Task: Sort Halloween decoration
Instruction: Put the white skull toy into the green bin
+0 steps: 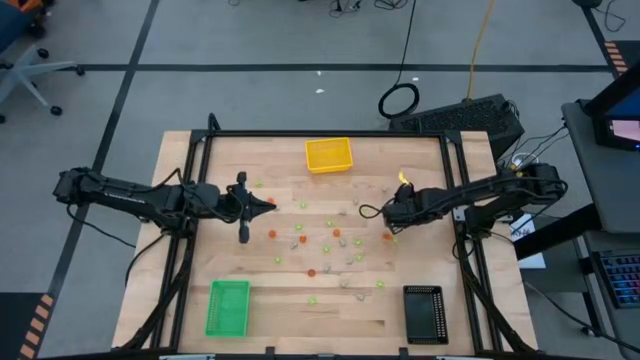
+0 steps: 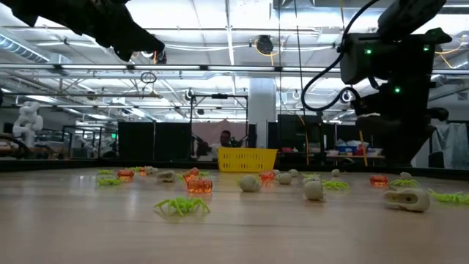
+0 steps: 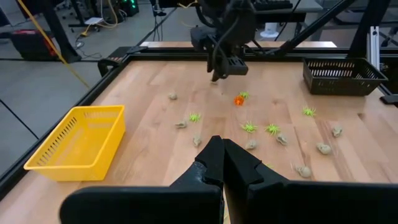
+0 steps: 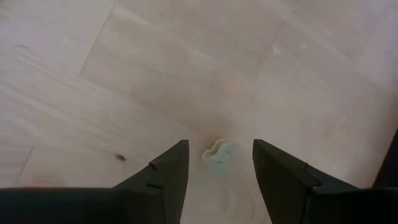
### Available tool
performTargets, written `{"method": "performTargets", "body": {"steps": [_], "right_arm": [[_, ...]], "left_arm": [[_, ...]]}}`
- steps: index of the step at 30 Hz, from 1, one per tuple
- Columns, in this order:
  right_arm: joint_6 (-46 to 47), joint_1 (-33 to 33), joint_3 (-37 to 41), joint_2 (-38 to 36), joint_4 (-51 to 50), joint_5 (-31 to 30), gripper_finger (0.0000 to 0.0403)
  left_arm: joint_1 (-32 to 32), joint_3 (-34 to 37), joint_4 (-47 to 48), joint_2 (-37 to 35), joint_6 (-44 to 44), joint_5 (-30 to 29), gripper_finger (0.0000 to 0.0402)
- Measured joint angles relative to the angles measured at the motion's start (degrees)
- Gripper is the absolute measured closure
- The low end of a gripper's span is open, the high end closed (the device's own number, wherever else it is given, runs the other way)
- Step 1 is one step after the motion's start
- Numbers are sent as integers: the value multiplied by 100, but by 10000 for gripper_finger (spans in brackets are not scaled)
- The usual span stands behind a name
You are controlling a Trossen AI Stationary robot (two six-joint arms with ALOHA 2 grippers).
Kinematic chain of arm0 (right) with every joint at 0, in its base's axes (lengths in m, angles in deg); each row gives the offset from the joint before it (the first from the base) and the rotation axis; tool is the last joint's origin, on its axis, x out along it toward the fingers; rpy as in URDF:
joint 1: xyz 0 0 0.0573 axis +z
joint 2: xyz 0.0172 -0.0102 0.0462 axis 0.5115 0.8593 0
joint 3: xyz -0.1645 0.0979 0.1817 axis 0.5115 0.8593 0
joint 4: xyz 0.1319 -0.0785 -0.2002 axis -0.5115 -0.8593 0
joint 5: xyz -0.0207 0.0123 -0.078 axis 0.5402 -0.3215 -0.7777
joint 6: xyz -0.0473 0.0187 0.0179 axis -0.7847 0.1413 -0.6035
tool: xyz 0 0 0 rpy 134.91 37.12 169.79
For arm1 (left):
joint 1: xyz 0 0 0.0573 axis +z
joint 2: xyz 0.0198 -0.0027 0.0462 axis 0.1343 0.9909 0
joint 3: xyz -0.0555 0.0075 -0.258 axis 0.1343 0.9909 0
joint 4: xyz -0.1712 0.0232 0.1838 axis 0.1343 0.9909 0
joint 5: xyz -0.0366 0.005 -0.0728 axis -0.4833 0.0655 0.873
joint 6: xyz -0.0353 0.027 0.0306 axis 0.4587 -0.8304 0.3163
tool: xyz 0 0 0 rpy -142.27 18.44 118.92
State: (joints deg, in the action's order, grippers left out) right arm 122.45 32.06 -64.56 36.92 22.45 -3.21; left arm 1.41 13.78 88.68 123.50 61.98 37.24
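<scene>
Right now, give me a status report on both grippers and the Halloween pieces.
Right gripper open, low over a light green piece. Left gripper shut, raised, waiting. Other pieces scattered on the table; nothing in the way.

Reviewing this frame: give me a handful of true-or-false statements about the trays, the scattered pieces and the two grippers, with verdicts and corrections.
1. The right gripper has its jaws open around a light green piece on the table. True.
2. The left gripper has its jaws wide open. False: they are shut, with nothing between them.
3. The yellow tray sits at the table's far edge, between the two arms. True.
4. The green tray and the black tray stand side by side, touching. False: they sit apart at opposite near corners.
5. All the pieces are already in trays. False: many orange, green and pale pieces lie on the wood.
</scene>
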Motion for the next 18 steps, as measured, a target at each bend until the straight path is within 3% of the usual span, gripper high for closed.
{"method": "performTargets", "body": {"steps": [9, 18], "right_arm": [[180, 108, 64, 0, 56, -177, 238], [612, 217, 622, -12, 861, -159, 238]], "left_arm": [[0, 0, 7, 0, -2, 2, 402], [0, -1, 48, 0, -10, 4, 402]]}}
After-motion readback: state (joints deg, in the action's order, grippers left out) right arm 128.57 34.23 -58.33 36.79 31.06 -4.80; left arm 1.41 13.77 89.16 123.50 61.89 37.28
